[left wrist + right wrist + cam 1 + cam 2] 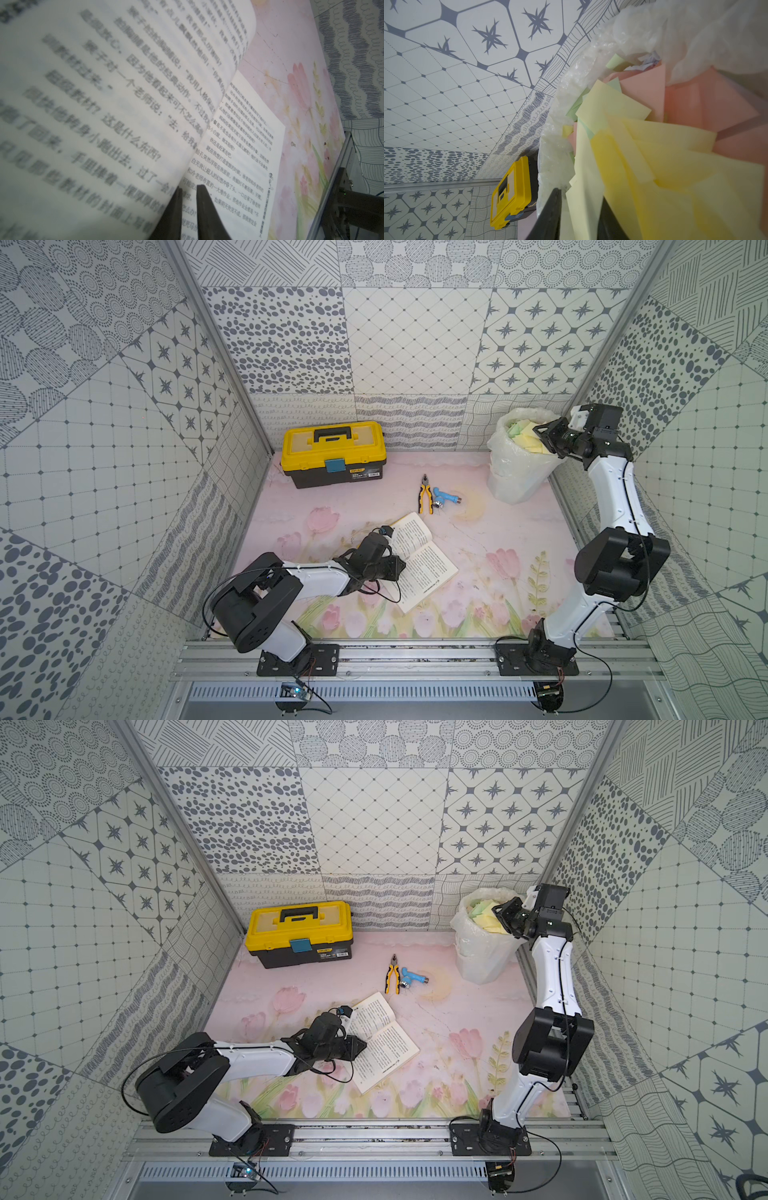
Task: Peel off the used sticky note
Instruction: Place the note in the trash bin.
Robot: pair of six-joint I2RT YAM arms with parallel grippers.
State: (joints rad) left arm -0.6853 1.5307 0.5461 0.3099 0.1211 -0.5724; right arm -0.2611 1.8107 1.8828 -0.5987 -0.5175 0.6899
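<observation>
At the left edge of the open book (424,564), the left gripper (189,187) sits low over the pages. Its fingers (204,209) are a narrow slit apart, printed text shows through the gap, and nothing is pinched there. The page beside them arches up close to the lens. No note shows on either open page in both top views. Just beyond the book lie yellow-handled pliers (424,499) touching a small blue tool (446,495). Farther beyond the book, toward the robot's left, stands a shut yellow toolbox (332,448). Well apart from the book, at the back on the robot's right, is the bag-lined bin (511,477), heaped with yellow, green and pink slips. The right gripper (580,194) hangs over its rim with fingers clearly apart. The sticky note (588,166), a pale yellow-green sheet, lies in that gap on top of the heap. The wrist view is too close to tell whether it is free or clinging to a pad. Judgement: the note is near weightless, limp and easily creased, and its glue strip is tacky enough to cling to a pad, so parting the fingers may not drop it. Any further note is best taken by the loose edge opposite the glue and peeled low along the page, with the book pinned, since the thin pages would lift or tear.
</observation>
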